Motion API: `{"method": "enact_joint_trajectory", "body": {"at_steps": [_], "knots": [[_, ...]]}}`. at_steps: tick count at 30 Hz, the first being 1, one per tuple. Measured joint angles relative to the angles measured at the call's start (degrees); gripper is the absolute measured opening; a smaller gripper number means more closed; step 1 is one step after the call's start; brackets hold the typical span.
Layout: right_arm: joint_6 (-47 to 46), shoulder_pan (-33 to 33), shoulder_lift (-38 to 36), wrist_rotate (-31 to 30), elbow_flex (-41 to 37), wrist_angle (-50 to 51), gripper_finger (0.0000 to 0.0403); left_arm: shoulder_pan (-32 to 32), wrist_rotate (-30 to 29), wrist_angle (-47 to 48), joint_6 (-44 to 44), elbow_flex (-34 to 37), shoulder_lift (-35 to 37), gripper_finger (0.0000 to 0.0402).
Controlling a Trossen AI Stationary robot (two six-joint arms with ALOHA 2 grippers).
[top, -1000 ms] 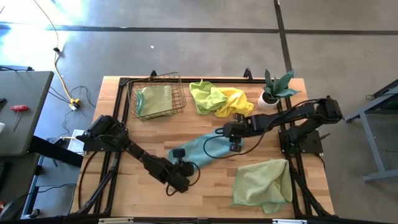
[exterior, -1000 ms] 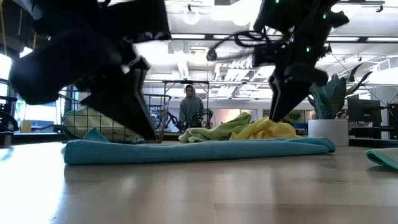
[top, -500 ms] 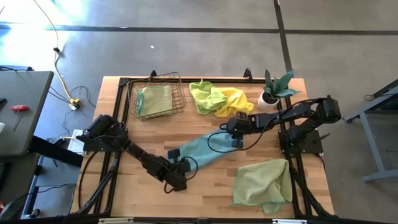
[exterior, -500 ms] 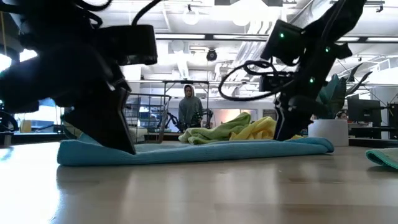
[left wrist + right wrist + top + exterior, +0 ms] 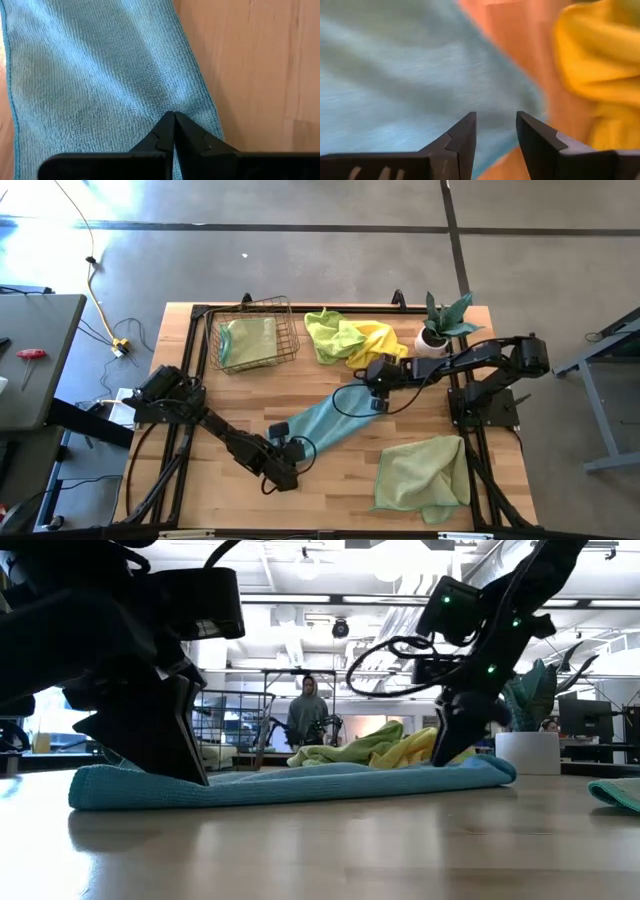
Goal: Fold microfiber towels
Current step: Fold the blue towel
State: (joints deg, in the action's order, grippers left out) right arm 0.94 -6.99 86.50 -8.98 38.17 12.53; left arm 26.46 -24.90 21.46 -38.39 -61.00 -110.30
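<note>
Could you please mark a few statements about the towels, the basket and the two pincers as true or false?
1. The teal towel lies stretched out between the two pincers. True.
2. The wire basket is empty. False: a pale green towel lies inside it.
3. The left pincer is shut at one end of the teal towel. True.
4. The right pincer is shut. False: a gap shows between its fingers, over the towel's other end.
5. The yellow towel lies alone at the table's near edge. False: it is bunched with a lime green towel at the far side, next to the potted plant; a pale green towel lies near the front.
</note>
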Motion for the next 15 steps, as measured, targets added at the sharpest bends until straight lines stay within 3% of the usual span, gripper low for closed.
{"method": "enact_joint_trajectory", "body": {"at_steps": [7, 15], "knots": [[-8.75, 4.2, -5.57, 4.9, 0.0, 6.81, 0.0133, -0.57, -0.9, 0.47, 4.15, -0.8, -0.2, 0.0003], [-16.3, 11.29, -8.13, 2.49, -2.17, 4.79, 0.0133, -2.97, -4.78, 1.1, 9.42, -2.68, -0.39, 0.0003]]}}
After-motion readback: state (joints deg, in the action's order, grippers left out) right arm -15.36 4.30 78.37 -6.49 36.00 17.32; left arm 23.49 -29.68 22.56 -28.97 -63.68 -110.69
